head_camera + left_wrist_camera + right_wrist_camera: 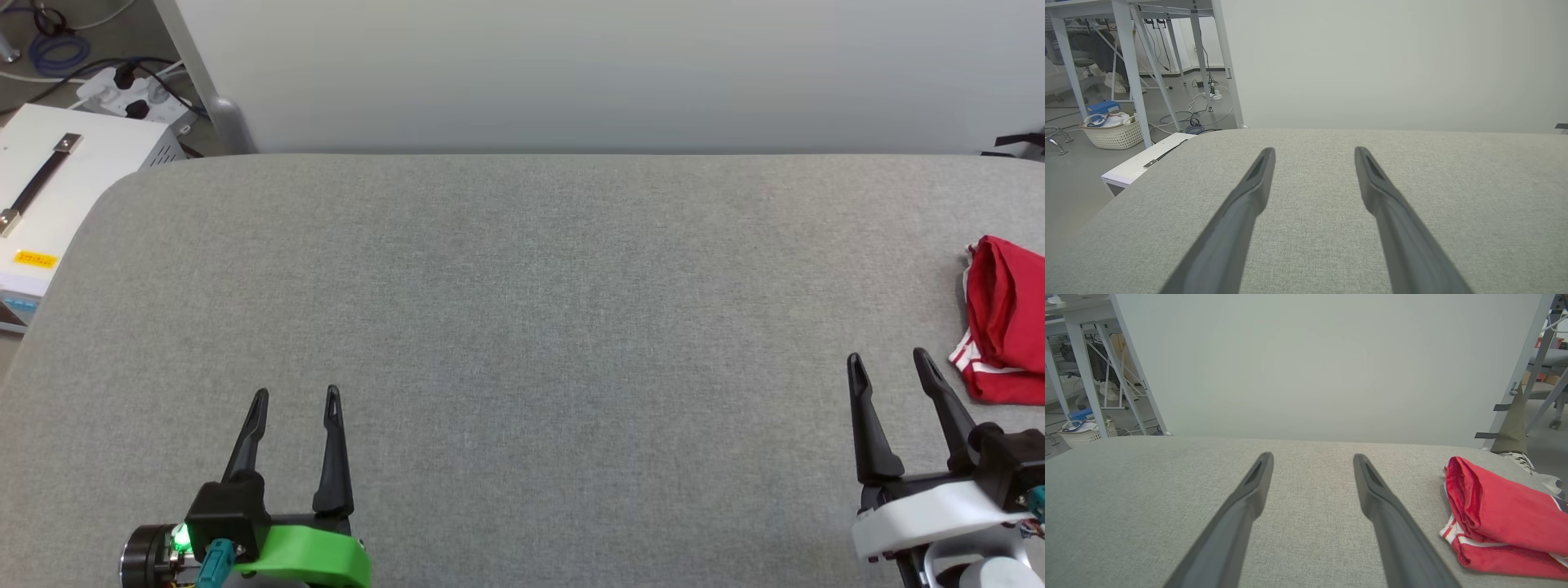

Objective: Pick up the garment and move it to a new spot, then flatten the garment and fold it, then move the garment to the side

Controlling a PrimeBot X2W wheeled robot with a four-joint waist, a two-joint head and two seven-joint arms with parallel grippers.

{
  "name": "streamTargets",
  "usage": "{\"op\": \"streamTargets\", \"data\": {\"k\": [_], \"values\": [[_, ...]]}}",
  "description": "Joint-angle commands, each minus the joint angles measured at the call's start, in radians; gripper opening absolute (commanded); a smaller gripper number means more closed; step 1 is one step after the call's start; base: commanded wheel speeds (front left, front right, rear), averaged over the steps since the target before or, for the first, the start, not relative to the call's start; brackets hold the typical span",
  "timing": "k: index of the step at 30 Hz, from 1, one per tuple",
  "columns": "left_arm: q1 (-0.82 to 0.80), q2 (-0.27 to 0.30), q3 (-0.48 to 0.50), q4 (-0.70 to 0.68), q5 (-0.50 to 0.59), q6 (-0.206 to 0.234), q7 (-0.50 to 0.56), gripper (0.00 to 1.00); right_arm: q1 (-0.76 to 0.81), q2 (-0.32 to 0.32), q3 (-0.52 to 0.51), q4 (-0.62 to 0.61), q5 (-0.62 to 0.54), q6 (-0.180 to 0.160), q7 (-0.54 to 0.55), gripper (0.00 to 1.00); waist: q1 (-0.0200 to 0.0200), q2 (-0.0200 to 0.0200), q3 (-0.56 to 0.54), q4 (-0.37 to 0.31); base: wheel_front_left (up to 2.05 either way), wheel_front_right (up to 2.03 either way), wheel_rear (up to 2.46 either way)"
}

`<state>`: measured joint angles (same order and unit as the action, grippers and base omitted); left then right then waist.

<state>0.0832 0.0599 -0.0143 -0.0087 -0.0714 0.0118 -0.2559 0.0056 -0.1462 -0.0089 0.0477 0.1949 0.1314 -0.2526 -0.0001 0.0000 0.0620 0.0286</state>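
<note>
So here's where I'm at: both my arms are parked well above the grey woven-fabric table top [522, 327], and neither one is holding anything. My left gripper [298, 396], the one on the green wrist mount, has its two long dark fingers spread wide over bare cloth. My right gripper [888, 358], on the white mount, is spread just as wide.

The garment [1006, 320], a red jersey-style shirt with a white, red-striped sleeve edge poking out at the bottom, sits bunched in a folded-looking bundle at the far right edge of the table. It's off to the right of my right fingertips and a bit ahead of them, near but not touching. In the right wrist view the garment [1502, 516] lies beside my right-hand finger, its long axis running roughly across the way my fingers point.

My right arm is clearly the nearer one; the left is well apart, across the whole table. I'd guess the grab needs a swing to the right.
</note>
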Motion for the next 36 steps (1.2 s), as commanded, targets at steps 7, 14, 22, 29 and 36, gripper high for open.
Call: {"op": "streamTargets", "data": {"k": [7, 14, 22, 29, 36], "values": [[0.030, -0.006, 0.016, 0.008, 0.002, -0.024, -0.006, 1.00, 0.051, 0.011, -0.002, -0.024, -0.018, -0.001, -0.009, 1.00, 0.0001, 0.0000, -0.017, -0.012, 0.00, 0.00, 0.00], [0.029, -0.007, 0.017, 0.013, 0.012, -0.036, -0.006, 1.00, 0.053, 0.015, -0.004, -0.026, -0.015, -0.001, -0.009, 1.00, 0.0001, 0.0000, -0.010, -0.014, 0.00, 0.00, 0.00], [0.016, -0.001, 0.017, 0.011, 0.003, -0.032, 0.009, 0.00, 0.042, 0.015, -0.001, -0.022, -0.019, 0.000, 0.009, 0.00, 0.0001, 0.0000, -0.012, -0.015, 0.00, 0.00, 0.00], [0.010, -0.002, 0.016, 0.011, 0.007, -0.031, 0.022, 0.00, 0.040, 0.019, -0.001, -0.023, -0.029, 0.000, 0.022, 0.00, 0.0001, 0.0000, -0.015, -0.015, 0.00, 0.00, 0.00], [0.005, -0.002, 0.016, 0.010, 0.011, -0.030, 0.037, 0.00, 0.037, 0.024, 0.000, -0.025, -0.039, 0.000, 0.036, 0.00, 0.0001, 0.0000, -0.018, -0.016, 0.00, 0.00, 0.00]]}}
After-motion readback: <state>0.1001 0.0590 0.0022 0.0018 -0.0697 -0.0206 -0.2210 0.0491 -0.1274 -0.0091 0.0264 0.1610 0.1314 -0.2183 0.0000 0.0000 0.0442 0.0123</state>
